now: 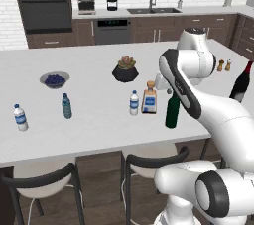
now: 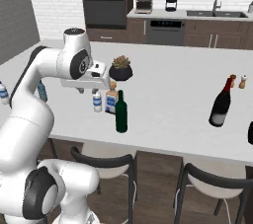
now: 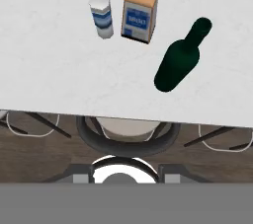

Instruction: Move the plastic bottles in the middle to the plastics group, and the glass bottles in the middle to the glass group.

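Green wine bottle stands upright below the hand; grip state unclear.

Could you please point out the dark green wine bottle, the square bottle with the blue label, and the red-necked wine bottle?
dark green wine bottle (image 1: 172, 113): left base view, on its body.
square bottle (image 3: 139, 17): hand view, on its blue label.
red-necked wine bottle (image 2: 220, 107): right base view, on its body.

Dark green wine bottle; blue-labelled square bottle.
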### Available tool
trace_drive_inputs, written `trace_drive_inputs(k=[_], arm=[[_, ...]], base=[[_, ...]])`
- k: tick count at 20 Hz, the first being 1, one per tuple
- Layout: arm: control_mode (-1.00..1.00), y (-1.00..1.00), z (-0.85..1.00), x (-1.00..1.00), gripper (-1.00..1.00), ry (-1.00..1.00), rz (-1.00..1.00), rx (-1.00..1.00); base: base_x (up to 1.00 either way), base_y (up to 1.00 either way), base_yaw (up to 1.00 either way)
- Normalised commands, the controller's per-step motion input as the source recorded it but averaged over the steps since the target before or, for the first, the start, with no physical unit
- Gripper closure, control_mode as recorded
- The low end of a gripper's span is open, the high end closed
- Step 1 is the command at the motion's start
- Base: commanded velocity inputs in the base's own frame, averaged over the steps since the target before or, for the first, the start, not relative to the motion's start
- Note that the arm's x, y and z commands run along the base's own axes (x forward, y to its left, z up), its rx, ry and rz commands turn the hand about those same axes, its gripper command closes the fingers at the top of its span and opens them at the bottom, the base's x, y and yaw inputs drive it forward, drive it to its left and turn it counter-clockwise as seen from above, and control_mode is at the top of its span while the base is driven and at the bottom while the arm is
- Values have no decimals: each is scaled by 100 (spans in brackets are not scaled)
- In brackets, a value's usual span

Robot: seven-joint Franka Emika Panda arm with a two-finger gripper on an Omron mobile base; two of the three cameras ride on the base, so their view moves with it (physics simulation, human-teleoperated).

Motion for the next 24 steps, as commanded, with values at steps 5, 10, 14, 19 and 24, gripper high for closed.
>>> trace_drive_inputs(k=[5,10,14,19,24], arm=[[-100,1,-19,0,-100,4,0,0],[-100,-5,-29,-1,-100,6,0,0],[-100,-62,2,-1,-100,-21,0,0],[-100,-43,9,0,-100,-17,0,-7],[-100,-6,6,24,-100,-4,1,-4]], base=[[0,0,0],[0,0,0],[0,0,0],[0,0,0],[0,0,0]])
